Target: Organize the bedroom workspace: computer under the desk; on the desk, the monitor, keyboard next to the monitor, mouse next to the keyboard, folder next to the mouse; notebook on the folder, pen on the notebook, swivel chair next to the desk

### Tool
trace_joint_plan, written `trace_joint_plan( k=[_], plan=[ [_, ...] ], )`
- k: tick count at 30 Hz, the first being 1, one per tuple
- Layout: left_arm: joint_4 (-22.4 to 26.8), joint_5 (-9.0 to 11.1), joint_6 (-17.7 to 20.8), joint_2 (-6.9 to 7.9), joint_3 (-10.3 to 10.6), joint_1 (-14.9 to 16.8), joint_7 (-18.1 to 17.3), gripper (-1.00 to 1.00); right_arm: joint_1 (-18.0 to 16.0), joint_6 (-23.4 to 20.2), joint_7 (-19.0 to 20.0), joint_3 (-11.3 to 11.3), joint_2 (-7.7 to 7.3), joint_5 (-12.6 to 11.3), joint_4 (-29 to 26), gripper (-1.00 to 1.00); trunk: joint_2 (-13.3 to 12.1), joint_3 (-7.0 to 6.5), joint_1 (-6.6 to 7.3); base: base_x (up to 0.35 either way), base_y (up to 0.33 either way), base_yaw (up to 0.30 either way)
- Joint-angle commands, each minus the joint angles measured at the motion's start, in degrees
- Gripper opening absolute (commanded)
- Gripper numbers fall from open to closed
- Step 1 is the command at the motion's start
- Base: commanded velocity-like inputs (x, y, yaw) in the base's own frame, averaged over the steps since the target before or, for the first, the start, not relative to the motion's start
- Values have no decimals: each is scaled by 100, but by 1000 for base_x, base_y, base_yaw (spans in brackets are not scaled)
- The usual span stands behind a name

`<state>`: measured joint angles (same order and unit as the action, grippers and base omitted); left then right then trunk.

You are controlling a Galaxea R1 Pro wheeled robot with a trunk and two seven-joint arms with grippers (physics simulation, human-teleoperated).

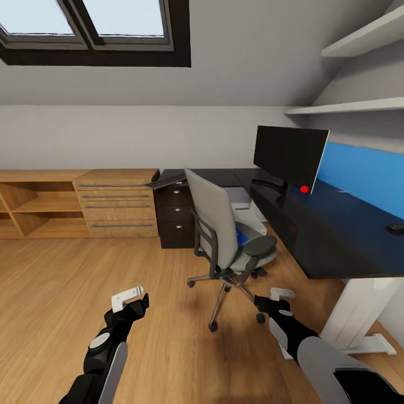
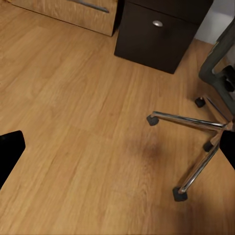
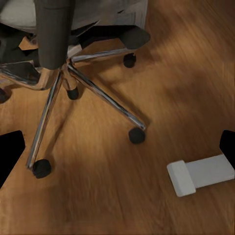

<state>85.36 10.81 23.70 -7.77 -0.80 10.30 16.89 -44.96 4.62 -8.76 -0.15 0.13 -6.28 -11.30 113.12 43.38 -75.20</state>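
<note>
A grey swivel chair (image 1: 221,227) stands on the wood floor, pulled away from the dark L-shaped desk (image 1: 331,235). A blue folder (image 1: 242,236) lies on its seat. On the desk stands the black monitor (image 1: 289,154), and a small dark mouse (image 1: 395,228) sits at the far right. The keyboard (image 1: 166,180) lies tilted across the tops of the drawer units. A pale computer case (image 1: 242,203) shows under the desk behind the chair. My left gripper (image 1: 128,297) and right gripper (image 1: 282,293) hang open and empty above the floor, short of the chair's base (image 3: 73,78).
A wooden dresser (image 1: 116,203) and open shelving (image 1: 33,207) line the back wall, beside a dark drawer cabinet (image 2: 159,32). The desk's white leg and foot (image 3: 200,175) stand near my right arm. Chair castors (image 2: 179,194) spread over the floor. Wall shelves (image 1: 348,106) hang above the desk.
</note>
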Motion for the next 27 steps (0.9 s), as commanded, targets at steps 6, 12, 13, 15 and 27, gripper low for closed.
trace_joint_plan(
  k=[6,12,13,15,27],
  plan=[
    [231,61,22,-2,-1,-83,33,100,-4,100,-4,-4,52,-58,5,100,245,114,-132,0,0,0],
    [272,62,20,-5,-4,-122,37,100,-4,114,-7,-11,49,-50,-12,100,485,222,-263,-77,0,0],
    [277,62,20,-5,-5,-124,38,100,-4,115,-6,-11,49,-50,-12,100,526,239,-285,-216,0,0],
    [313,62,20,-6,-2,-132,41,100,-4,117,-4,-11,48,-49,-13,100,606,275,-329,-303,0,0],
    [322,62,21,-6,1,-133,42,100,-4,149,-11,-12,48,-41,-13,100,1087,491,-593,-87,0,0]
  ],
)
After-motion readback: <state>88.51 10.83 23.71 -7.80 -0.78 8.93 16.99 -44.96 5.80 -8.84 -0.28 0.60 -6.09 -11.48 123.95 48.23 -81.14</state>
